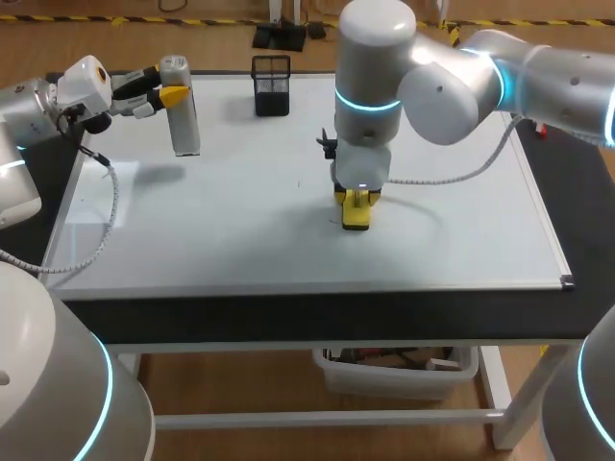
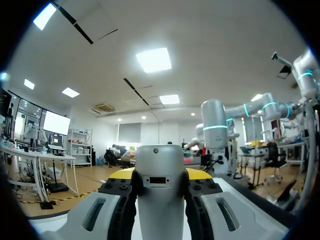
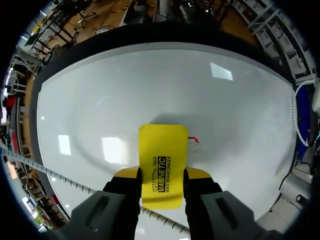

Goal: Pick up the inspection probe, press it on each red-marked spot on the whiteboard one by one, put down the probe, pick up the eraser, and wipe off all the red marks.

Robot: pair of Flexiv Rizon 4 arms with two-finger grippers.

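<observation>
**Eraser pressed to the board beside a red mark, probe held off to the side**

The right tool (image 3: 161, 175) is closed on the yellow whiteboard eraser (image 3: 162, 160), one finger on each long side. The eraser lies flat on the whiteboard (image 3: 125, 100). Its long axis runs square to the fingers, and its free end points out to one side of the tool. A small red mark (image 3: 193, 139) sits on the board just beside the eraser's far corner, slightly to one side of the tool. In the head view the right arm reaches in past the middle of the board, with this tool pointing down at the surface.

The left tool (image 1: 173, 96) grips the inspection probe (image 1: 183, 120), a grey cylindrical body clamped between both yellow-tipped fingers. The tool itself lies roughly level. The probe's long axis runs across the fingers, close to upright, with its longer end hanging below the tool toward the board. It looks to be held clear of the surface, and its shadow falls on the board just under the tool. This tool and probe are well apart from the right tool and the eraser.

A black mesh holder (image 1: 272, 84) stands at the far edge of the board, nearer the left tool than the right. The whiteboard rests on the dark counter (image 1: 317, 317).
</observation>
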